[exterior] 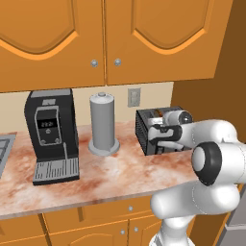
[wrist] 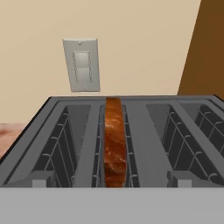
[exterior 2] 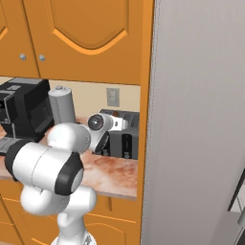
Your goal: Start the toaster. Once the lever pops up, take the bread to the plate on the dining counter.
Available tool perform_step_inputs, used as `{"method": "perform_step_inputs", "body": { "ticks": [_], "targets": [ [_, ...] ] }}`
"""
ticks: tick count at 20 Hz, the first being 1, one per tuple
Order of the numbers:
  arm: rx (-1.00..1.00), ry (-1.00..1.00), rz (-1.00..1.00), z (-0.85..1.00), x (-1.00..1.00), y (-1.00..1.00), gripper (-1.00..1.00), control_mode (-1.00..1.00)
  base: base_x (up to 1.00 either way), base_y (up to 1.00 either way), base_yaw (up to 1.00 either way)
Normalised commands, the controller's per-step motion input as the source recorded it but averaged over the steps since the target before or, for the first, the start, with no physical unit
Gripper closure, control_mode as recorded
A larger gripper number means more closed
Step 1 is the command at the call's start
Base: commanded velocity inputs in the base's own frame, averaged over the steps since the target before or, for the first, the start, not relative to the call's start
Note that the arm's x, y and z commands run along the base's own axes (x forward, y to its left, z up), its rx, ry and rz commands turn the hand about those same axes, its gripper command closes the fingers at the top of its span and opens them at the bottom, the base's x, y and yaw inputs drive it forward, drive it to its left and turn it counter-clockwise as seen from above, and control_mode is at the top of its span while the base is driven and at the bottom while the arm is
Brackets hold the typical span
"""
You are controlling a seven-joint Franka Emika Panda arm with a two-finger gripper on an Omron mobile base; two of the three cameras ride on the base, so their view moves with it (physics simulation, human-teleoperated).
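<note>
Now at the toaster, jaws spread wide and empty.
Gripper [exterior: 154,136] hangs over the toaster [exterior: 142,129] at the worktop's [exterior: 96,168] right end; the bread [wrist: 114,144] stands edge-on in a slot. Descending off-line could miss the lever, or snag the slot wires.

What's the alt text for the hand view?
Close, looking down into a grey toaster with a slice of bread standing on edge in its second slot from the left. Behind it, a beige wall with a white light switch.
</note>
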Motion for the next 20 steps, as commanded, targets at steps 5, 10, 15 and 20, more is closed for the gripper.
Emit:
{"method": "perform_step_inputs", "body": {
  "ticks": [5, 10, 15, 20],
  "targets": [
    [0.00, 0.00, 0.00, 0.00, 0.11, 0.00, -1.00, -1.00, 0.00, 0.00, 0.00],
    [0.00, 0.00, 0.00, 0.00, 0.08, 0.00, -1.00, -1.00, 0.00, 0.00, 0.00],
    [0.00, 0.00, 0.00, 0.00, 0.08, 0.00, -1.00, -1.00, 0.00, 0.00, 0.00],
    [0.00, 0.00, 0.00, 0.00, 0.08, 0.00, -1.00, -1.00, 0.00, 0.00, 0.00]
  ]
}}
